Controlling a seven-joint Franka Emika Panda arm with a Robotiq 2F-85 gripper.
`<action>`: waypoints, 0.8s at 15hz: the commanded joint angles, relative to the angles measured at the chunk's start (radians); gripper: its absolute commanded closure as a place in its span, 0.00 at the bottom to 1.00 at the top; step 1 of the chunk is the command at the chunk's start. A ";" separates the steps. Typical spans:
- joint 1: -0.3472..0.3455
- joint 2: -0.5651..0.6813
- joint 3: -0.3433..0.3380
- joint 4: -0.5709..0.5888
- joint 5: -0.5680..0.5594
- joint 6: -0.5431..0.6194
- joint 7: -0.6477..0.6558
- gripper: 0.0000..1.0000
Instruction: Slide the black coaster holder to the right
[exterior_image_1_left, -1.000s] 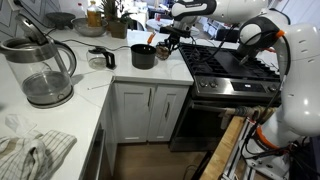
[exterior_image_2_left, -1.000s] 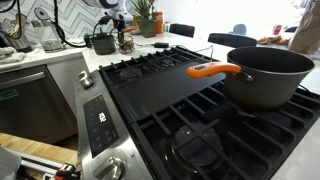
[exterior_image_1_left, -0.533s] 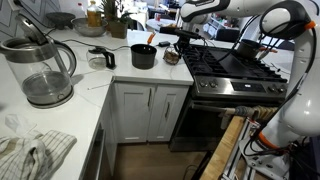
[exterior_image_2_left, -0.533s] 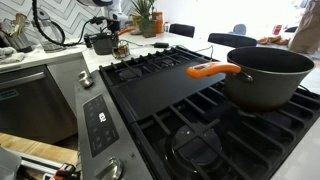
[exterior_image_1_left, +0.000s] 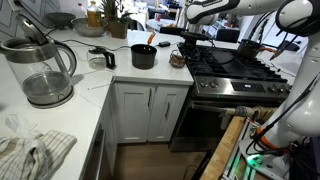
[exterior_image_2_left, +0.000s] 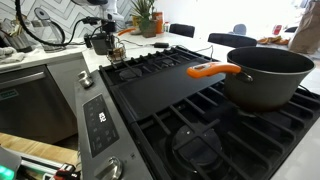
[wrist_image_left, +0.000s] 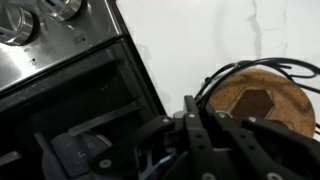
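Observation:
The black coaster holder (exterior_image_1_left: 177, 60) is a small low round holder on the white counter, right at the stove's left edge. In the wrist view it (wrist_image_left: 257, 101) shows a tan-brown coaster with a hexagon mark inside a black wire rim. My gripper (exterior_image_1_left: 181, 47) hangs just above it and to its stove side. In the wrist view the fingers (wrist_image_left: 193, 108) look pressed together and touch the holder's rim from the left. In an exterior view the gripper (exterior_image_2_left: 104, 42) is far back by the stove's corner, and the holder is small but visible just below it.
A black pot with an orange handle (exterior_image_1_left: 144, 57) stands just left of the holder. The gas stove (exterior_image_1_left: 235, 70) adjoins the counter on the right, with a large orange-handled pot (exterior_image_2_left: 265, 75) on it. A glass kettle (exterior_image_1_left: 40, 70) and a cloth (exterior_image_1_left: 30, 150) lie nearer.
The gripper and the coaster holder have moved together to the right, away from the black pot and up to the stove's edge.

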 joint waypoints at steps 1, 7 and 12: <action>0.000 -0.040 0.004 -0.034 -0.032 -0.003 -0.006 0.98; -0.004 -0.012 0.011 0.008 -0.038 -0.027 -0.027 0.95; -0.003 -0.014 0.013 0.024 -0.040 -0.037 -0.035 0.45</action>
